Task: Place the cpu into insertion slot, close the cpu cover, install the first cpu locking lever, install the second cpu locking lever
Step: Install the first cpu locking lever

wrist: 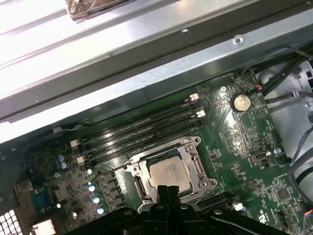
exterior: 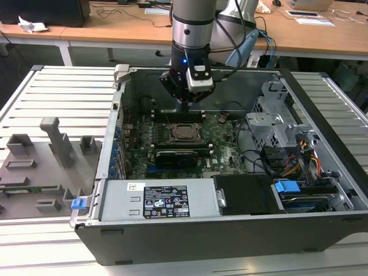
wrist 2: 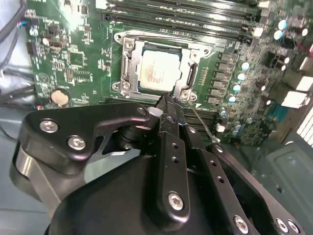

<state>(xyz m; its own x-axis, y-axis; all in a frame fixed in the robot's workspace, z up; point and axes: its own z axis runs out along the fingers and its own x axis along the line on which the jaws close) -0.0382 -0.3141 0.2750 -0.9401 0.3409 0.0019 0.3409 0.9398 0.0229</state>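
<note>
Fingers together beside the seated cpu

The fingers (wrist 2: 168, 127), closed on nothing, hang just beside the cpu cover (wrist 2: 128, 66) framing the cpu (wrist 2: 157, 68) mid-motherboard (wrist 2: 73, 58). Slipping off the thin locking lever (wrist 2: 200, 121) (barely visible) could gouge nearby components.

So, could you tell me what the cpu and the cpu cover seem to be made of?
The cpu: likely a metal face, matte pale beige-silver, with an even soft sheen. The cpu cover: thin sheet metal, probably steel, bright silvery, with sharp highlights along its edges.
</note>
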